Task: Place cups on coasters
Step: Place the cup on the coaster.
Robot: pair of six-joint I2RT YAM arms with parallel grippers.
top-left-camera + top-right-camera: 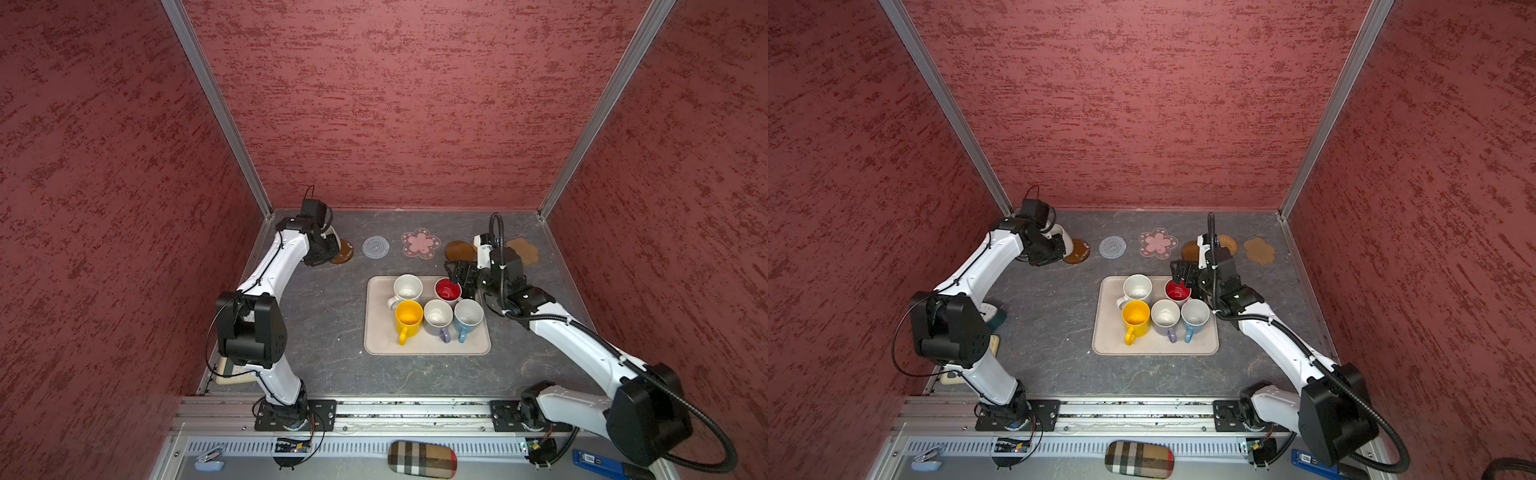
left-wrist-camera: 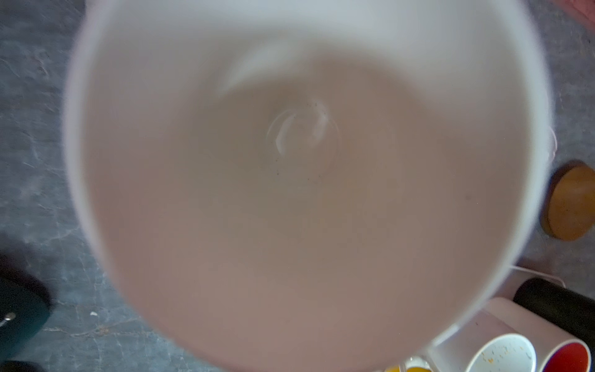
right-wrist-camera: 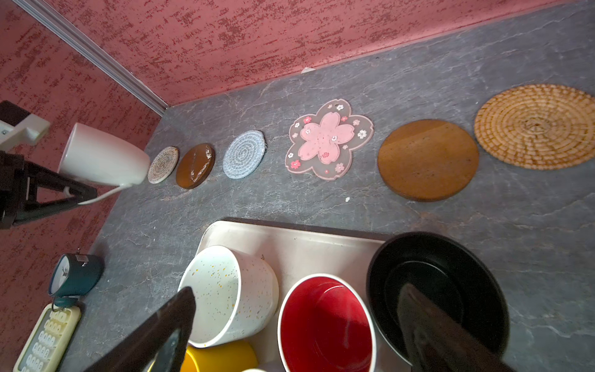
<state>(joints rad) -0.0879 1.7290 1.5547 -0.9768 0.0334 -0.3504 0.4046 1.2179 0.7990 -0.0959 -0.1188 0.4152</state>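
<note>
While the left gripper pinches the white mug by its handle, tilted, base near the beige coaster, the right gripper stands spread wide over the red-lined mug on the tray, one finger over the black mug.

The bench is grey with pale marbled veins, the walls mottled dark red. The tray is beige.

Mugs: the yellow mug, lavender mug, light blue mug, black mug and plain white mug. The speckled mug is white with yellow flecks, and the red-lined mug is white outside.

Coasters: the beige woven round, glossy brown disc, grey spiral-woven round, matt brown disc, tan rattan round and cork-brown lobed mat — plus the pink blossom mat, dotted with small flowers.
</note>
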